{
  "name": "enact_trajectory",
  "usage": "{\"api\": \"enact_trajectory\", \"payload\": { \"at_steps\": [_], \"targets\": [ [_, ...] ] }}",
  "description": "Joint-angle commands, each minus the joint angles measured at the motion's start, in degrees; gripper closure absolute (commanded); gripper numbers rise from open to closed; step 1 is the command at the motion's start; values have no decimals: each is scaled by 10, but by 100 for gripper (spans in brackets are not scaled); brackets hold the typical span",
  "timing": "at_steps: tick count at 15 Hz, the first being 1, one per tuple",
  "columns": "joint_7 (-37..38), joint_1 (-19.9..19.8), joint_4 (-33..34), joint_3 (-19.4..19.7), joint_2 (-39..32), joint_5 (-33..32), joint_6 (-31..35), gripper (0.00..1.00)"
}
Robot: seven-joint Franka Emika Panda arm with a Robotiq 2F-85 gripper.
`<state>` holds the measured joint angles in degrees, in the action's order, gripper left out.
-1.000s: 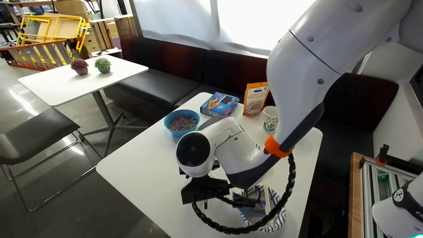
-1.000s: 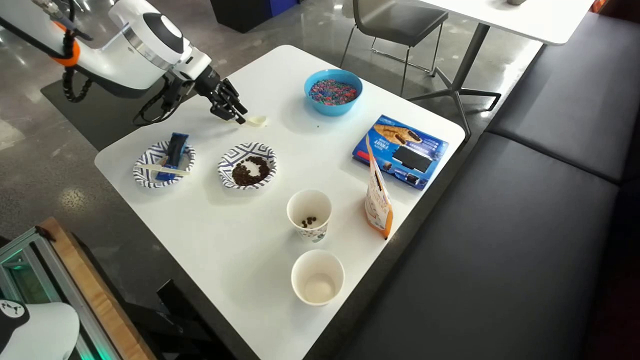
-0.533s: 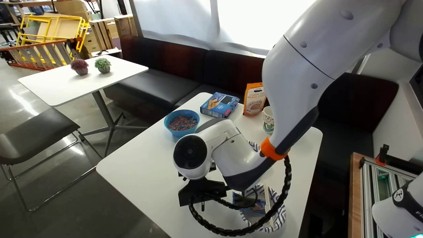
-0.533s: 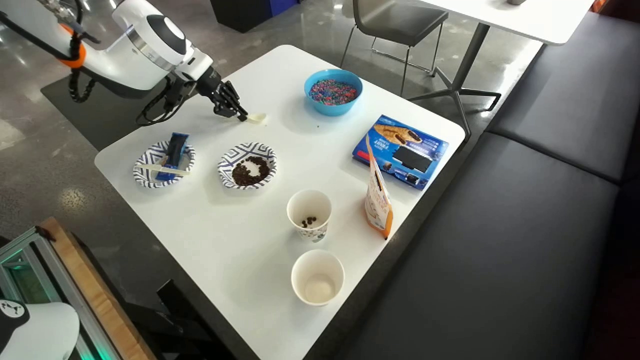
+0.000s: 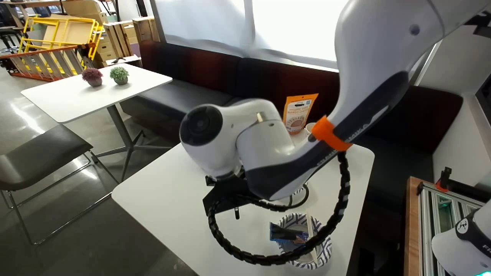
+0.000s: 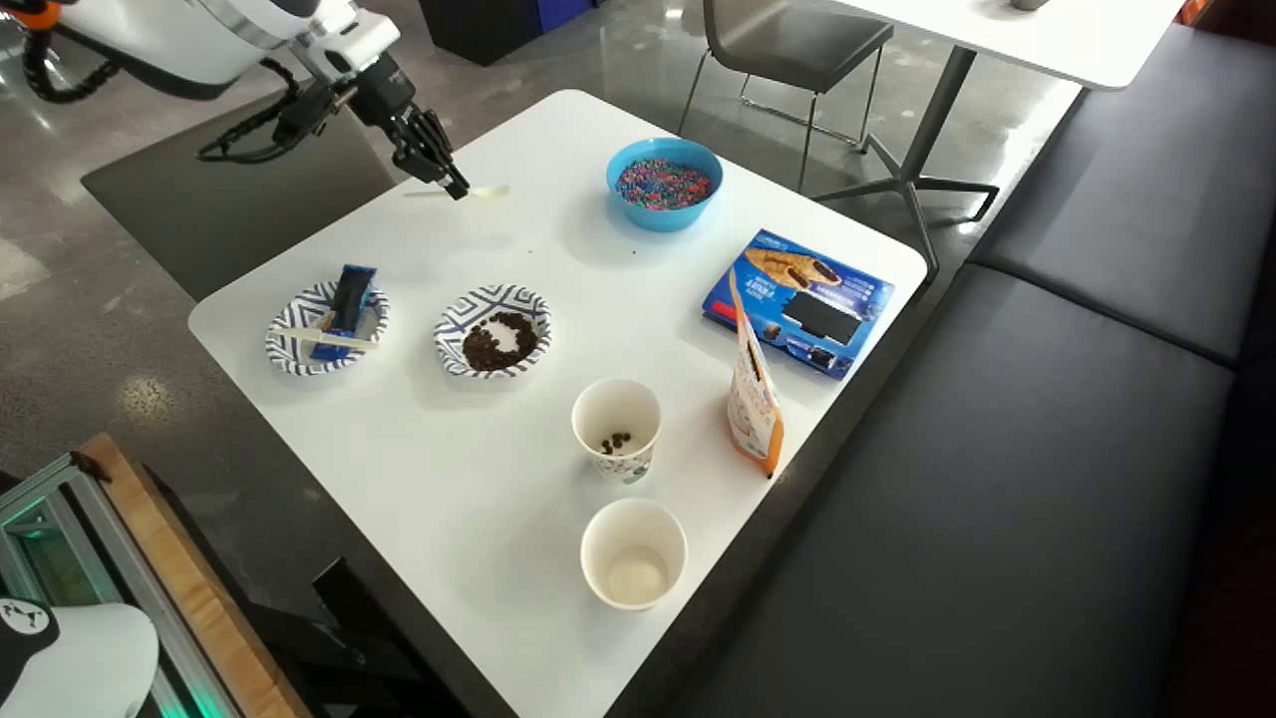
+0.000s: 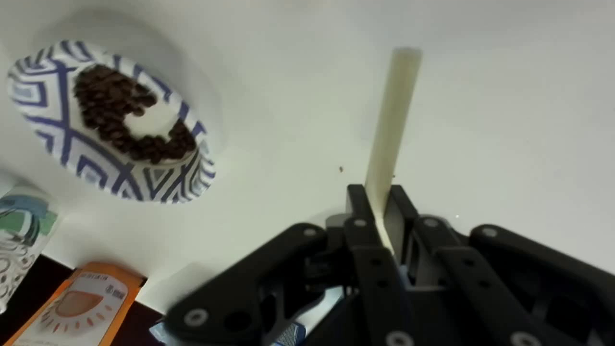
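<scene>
We look across a polished grey floor [image 6: 638,60] to a dark padded bench [image 5: 184,97] under bright windows [image 5: 207,23] and a far white table [image 5: 73,101]. The white robot arm [image 5: 376,57] reaches over the near white table [image 6: 449,449], and along its dark strip we read parts of "FRANKA EMIKA", interrupted by an orange band [image 5: 330,134]. In an exterior view we find a blue box [image 6: 797,299] lying flat on that table, marked "FRUIT", and near it a standing orange pouch [image 5: 297,115], where we make out "ORGANIC" and "MANGO". Also on the table we see a blue bowl [image 6: 663,219] of multicoloured bits [image 6: 663,184], a patterned paper bowl [image 7: 62,129] of dark brown beans [image 7: 105,101], a matching paper bowl [image 6: 299,361] with a blue-and-black wrapper [image 6: 351,299] and a pale utensil [image 6: 344,340], and two paper cups [image 6: 628,469]. The black gripper [image 7: 378,199] has its fingers pinched together, with the flat handle [image 7: 394,110] of a cream-coloured spoon [image 6: 488,191] clamped between the tips; we see the spoon over the table, near its edge and apart from the blue bowl. Smallest of all, a few dark crumbs [image 7: 341,169] dot the white surface
</scene>
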<state>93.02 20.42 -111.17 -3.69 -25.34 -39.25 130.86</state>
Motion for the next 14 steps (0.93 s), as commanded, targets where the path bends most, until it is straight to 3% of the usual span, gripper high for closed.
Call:
{"api": "enact_trajectory", "payload": {
  "at_steps": [1,4,6,11,14],
  "targets": [
    [-143,-36,18,-17,53,79,-80,96],
    [-211,-56,58,2,62,87,-106,96],
    [-255,-79,76,7,58,105,-77,96],
    [-350,-127,137,15,8,225,-19,96],
    [-370,-141,170,18,-34,298,43,96]
  ]
}}
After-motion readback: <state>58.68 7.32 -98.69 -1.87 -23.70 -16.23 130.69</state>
